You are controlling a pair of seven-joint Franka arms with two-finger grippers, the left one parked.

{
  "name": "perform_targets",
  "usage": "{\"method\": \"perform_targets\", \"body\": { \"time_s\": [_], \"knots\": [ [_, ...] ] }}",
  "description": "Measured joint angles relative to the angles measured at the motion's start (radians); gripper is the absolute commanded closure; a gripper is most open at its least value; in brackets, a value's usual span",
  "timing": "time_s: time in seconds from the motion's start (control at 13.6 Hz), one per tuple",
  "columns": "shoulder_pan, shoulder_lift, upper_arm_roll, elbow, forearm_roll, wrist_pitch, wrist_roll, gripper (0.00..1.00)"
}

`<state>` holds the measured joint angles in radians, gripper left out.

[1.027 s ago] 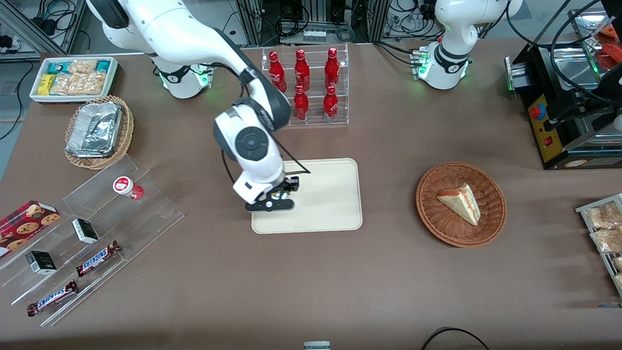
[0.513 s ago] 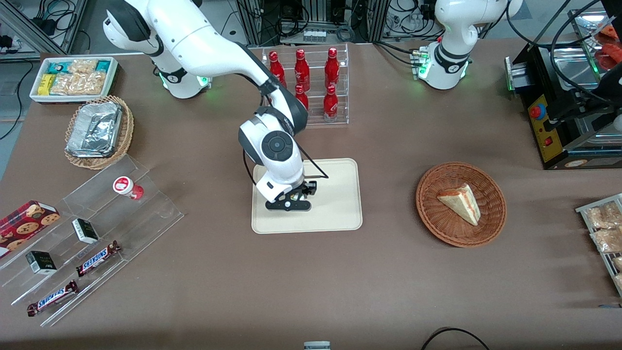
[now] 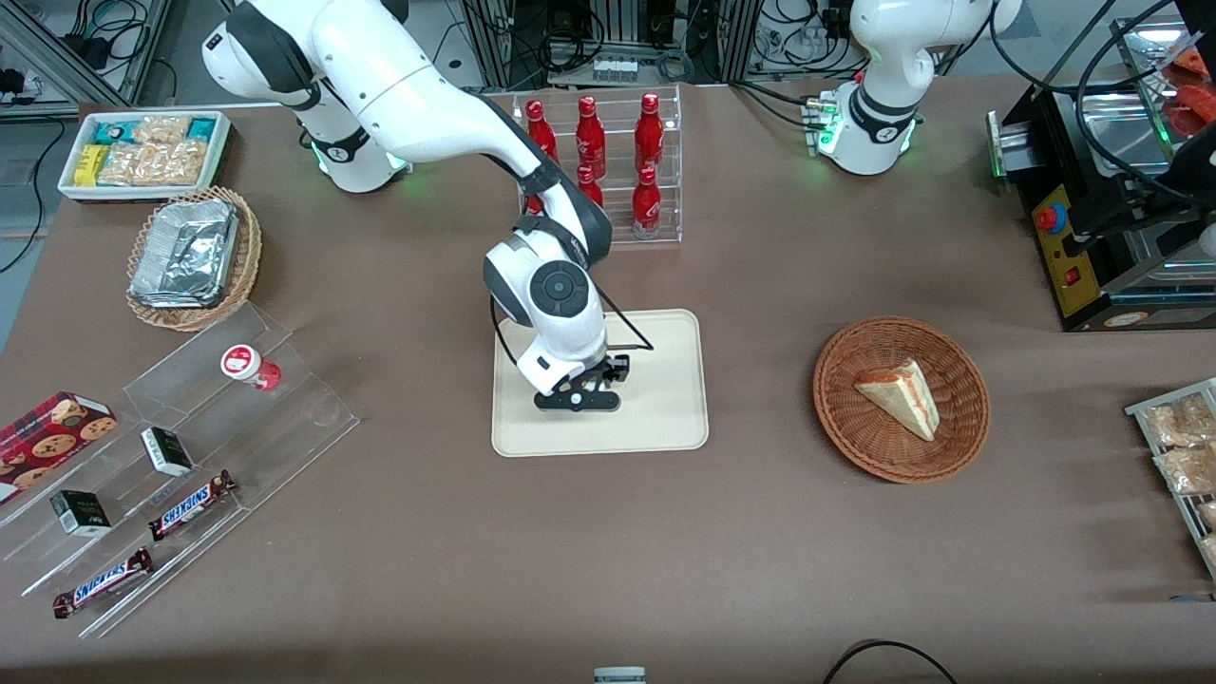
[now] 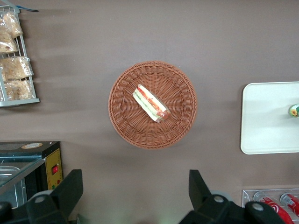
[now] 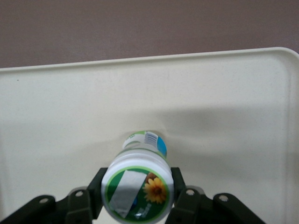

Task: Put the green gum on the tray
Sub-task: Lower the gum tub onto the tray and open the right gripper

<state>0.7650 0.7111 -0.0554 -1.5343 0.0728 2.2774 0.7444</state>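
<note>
The green gum [image 5: 138,192] is clamped at its lid between the fingers of the end effector [image 3: 578,399], now carried from the tray's [image 3: 665,418] edge inward over its middle. Only release appears to remain.

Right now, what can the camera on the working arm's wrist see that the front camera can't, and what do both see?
Only the wrist view shows the green gum close up: a sunflower on its lid, the bottle squeezed between the gripper fingers down on the tray.

Only the front view shows the rest of the table: the red bottles, the basket with a sandwich, the chocolate bars.

Both show the cream tray and the gripper over it.
</note>
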Motion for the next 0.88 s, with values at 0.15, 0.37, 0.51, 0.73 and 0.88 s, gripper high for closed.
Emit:
{"method": "perform_targets", "body": {
  "time_s": [0.15,0.37,0.51,0.73,0.88],
  "knots": [
    [0.0,0.005,-0.001,0.0,0.0,0.006,0.0,0.0],
    [0.0,0.015,-0.001,0.001,-0.001,0.02,-0.001,0.0],
    [0.002,0.016,-0.001,0.001,-0.003,0.026,-0.001,0.0],
    [0.003,0.015,-0.001,0.012,-0.003,0.027,-0.003,0.0],
    [0.003,0.012,-0.002,0.023,-0.003,0.027,-0.011,0.0]
  ]
}}
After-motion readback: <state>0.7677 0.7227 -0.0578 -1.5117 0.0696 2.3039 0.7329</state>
